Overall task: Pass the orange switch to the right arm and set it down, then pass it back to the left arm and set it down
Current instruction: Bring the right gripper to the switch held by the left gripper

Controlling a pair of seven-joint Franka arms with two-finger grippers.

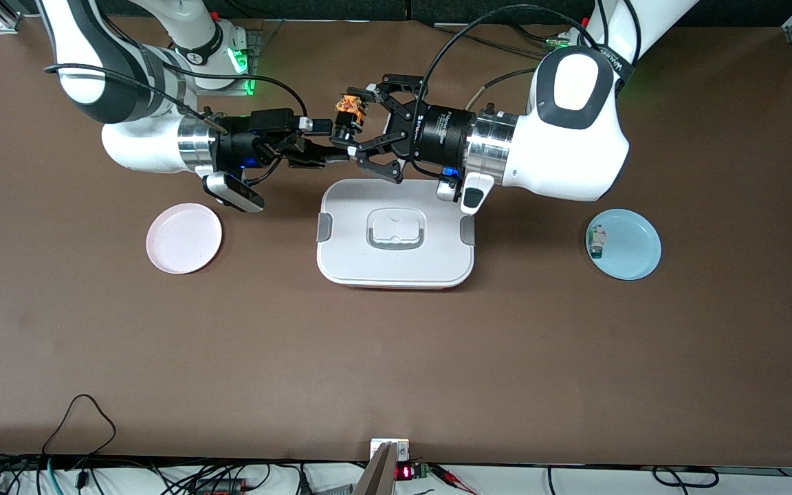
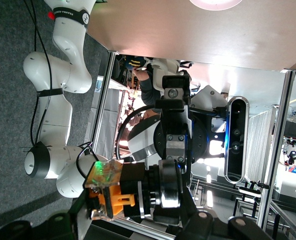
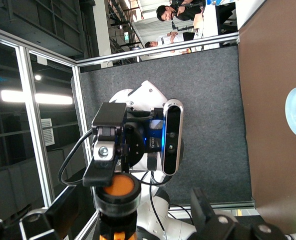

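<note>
I see both grippers meeting in the air over the table, just above the edge of the box (image 1: 394,234) that lies toward the arms' bases. The left gripper (image 1: 368,130) has its jaws partly closed on the orange switch (image 1: 346,118), which sticks out past the fingertips toward the right arm. In the left wrist view the switch (image 2: 130,192) sits clamped between the black fingers, its orange collar and a small green-lit board showing at one end.

The right gripper (image 1: 324,141) points straight at it with its jaws spread wide and nothing in them; its fingertips sit just beside the switch, and I cannot tell whether they touch it. In the right wrist view the switch's round orange face (image 3: 119,186) looks right at me, between my open fingers (image 3: 215,220), with the left gripper's body just past it.

Moving outward, the white lidded box lies directly under the two grippers, grey clips at its ends. Toward the left arm's end of the table is a pink plate (image 1: 184,238). Toward the right arm's end is a blue plate (image 1: 624,244) holding a small white-and-teal part (image 1: 597,242). Both plates are well apart from the grippers.
</note>
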